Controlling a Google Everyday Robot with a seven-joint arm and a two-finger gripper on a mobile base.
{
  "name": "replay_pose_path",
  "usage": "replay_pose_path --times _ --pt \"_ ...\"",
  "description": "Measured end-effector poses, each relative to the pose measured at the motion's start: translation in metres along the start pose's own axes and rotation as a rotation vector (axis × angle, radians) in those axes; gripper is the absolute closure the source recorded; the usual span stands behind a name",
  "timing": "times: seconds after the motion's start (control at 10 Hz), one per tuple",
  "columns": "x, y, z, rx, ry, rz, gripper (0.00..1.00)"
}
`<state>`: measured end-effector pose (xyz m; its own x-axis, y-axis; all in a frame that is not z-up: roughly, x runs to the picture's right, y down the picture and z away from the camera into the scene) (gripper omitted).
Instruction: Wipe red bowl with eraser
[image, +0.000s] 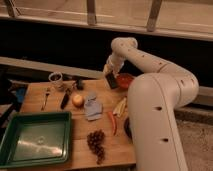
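The red bowl (124, 79) sits near the back right part of a wooden table (35, 95), partly hidden behind the large white robot arm (155, 105) that fills the right side of the single camera view. Only the bowl's orange-red rim and part of its inside show.

The gripper (110, 75) hangs just left of the bowl, at the end of the arm that curves over from the right. Its fingers are closed on the eraser (112, 82), a small flat black block that points downward and tilts toward the bowl's left rim. The eraser's lower end is right beside the rim; whether it touches the bowl cannot be told.

Elsewhere on the table, a green tray (35, 137) takes up the front left corner. A bunch of dark grapes (96, 142) lies in front, near the table's edge. A blue-grey cloth (92, 107) is crumpled near the middle, with a round yellow-orange fruit (77, 100) just to its left. A red chili pepper (112, 121) lies right of the cloth. A long black-handled utensil (65, 99) and a fork (45, 98) lie farther left. A small white cup (56, 78) stands near the back left edge.
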<state>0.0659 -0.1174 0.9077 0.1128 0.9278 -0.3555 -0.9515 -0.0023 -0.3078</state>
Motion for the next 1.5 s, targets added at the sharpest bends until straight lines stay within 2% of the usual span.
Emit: replay_pose_path --times 0.2,0.3,0.4,0.6,0.8,1.0,1.1,1.3,1.5 --pt "-0.011 -0.029 -0.024 -0.043 -0.062 0.069 1.00" --pt "-0.013 -0.052 -0.039 -0.082 -0.099 0.120 1.00" --pt "-0.014 -0.065 -0.048 -0.099 -0.120 0.147 1.00" --pt "-0.015 -0.060 -0.046 -0.108 -0.118 0.144 1.00" --pt "-0.013 -0.064 -0.045 -0.101 -0.118 0.144 1.00" --pt "-0.015 -0.061 -0.035 -0.029 -0.156 0.109 1.00" --pt "-0.017 -0.065 -0.030 -0.011 -0.172 0.114 1.00" --pt "-0.033 -0.081 -0.036 0.020 -0.249 0.146 1.00" --pt "-0.042 -0.093 -0.034 0.025 -0.282 0.178 1.00"
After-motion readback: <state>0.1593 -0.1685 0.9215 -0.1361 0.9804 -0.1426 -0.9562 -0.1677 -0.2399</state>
